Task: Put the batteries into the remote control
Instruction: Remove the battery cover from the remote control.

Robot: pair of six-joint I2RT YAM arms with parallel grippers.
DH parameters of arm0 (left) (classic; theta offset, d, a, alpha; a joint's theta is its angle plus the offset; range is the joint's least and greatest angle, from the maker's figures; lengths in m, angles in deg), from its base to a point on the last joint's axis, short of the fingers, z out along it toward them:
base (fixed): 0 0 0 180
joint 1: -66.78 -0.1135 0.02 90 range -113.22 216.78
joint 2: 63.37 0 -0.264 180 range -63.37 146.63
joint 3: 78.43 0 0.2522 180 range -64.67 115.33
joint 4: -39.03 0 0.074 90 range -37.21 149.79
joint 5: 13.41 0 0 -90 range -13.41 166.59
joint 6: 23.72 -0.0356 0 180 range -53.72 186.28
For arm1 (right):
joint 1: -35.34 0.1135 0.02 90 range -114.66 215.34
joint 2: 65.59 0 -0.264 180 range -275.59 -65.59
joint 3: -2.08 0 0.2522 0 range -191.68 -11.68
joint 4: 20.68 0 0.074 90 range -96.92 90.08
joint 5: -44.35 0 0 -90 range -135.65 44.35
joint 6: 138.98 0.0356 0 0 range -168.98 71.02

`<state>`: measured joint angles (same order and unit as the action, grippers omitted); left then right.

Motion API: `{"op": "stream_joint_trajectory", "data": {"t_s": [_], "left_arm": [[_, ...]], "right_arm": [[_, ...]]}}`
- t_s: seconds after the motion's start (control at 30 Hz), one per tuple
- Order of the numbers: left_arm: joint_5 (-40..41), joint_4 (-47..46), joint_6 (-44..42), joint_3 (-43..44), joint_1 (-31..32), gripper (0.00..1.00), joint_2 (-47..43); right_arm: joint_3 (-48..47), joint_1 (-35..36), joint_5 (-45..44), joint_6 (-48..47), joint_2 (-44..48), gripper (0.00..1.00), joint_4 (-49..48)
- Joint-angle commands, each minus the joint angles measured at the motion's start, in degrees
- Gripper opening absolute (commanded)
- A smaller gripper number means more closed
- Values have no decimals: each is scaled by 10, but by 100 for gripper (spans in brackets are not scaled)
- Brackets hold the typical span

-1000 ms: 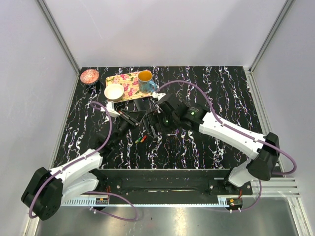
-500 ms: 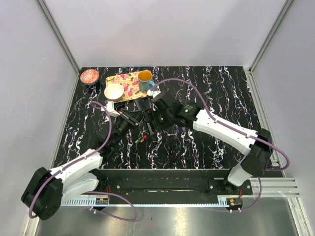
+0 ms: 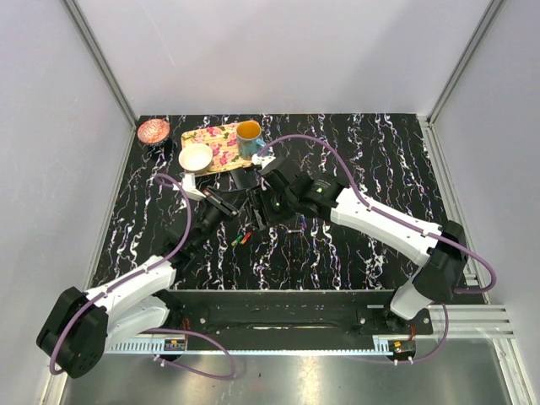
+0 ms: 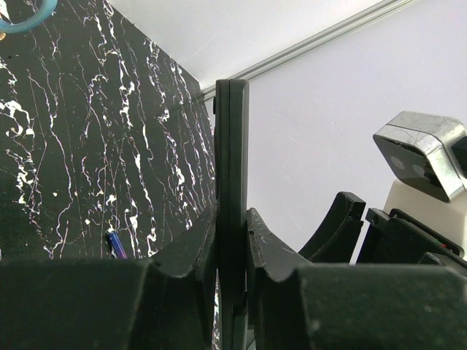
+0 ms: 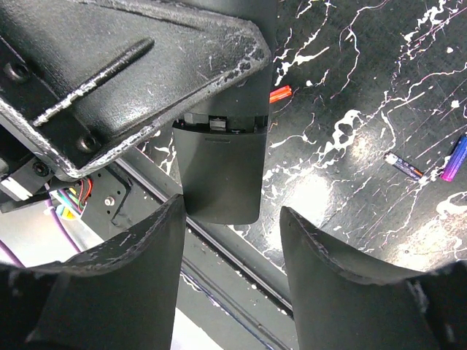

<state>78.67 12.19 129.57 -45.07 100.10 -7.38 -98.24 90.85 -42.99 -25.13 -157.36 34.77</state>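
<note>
Pinching the remote control (image 4: pixel 230 146) across its two flat faces, your left claw (image 4: pixel 232 219) is clenched hard on the slab. In the left wrist view the slab therefore shows edge-on, a thin black blade jutting out past the fingers. That grip looks chosen to present the free end to the other arm. It leaves most of the body exposed and, as far as you can judge, lifted off the table (image 3: pixel 354 152).

Your right claw (image 5: pixel 230 211) is released, its jaws spread and straddling the rounded free end of the remote control (image 5: pixel 222 168). One finger sits at each long edge. A gap shows clearly on one side, while the other side is too close to call, so treat it as not yet gripping. The straddle suggests you are about to take a second hold on that end, perhaps to steady the slab or work the cover. You cannot tell from these views whether the battery recess is open.

None of the batteries is loaded or held. A red-orange battery (image 5: pixel 281 93) lies on the table just behind the remote, and two blue-purple batteries (image 5: pixel 403 165) lie together off to one side, well apart from both claws.

Close gently: the left hold is narrow, so a sideways squeeze could twist the slab.
</note>
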Motion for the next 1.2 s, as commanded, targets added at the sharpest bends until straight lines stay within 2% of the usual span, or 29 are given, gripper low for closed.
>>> {"op": "stream_joint_trajectory", "data": {"t_s": [0.0, 0.2, 0.5, 0.63, 0.87, 1.17], "left_arm": [[-13, -47, 6, 8, -2, 0, -4], [-14, -44, 5, 9, -2, 0, -6], [-16, -41, 2, 10, -2, 0, -2], [-16, -41, 1, 9, -1, 0, -1], [3, -28, -20, 11, -2, 0, -9], [23, -24, -34, 7, -9, 0, -9]], "right_arm": [[-12, 5, 7, -7, -3, 59, -20], [-12, 5, 11, -7, -3, 51, -21], [-12, 5, 14, -10, 1, 45, -21], [-15, 6, 14, -13, 2, 36, -14], [-19, 5, 8, -14, 23, 33, 8], [19, 5, -19, 0, 97, 33, 26]]}}
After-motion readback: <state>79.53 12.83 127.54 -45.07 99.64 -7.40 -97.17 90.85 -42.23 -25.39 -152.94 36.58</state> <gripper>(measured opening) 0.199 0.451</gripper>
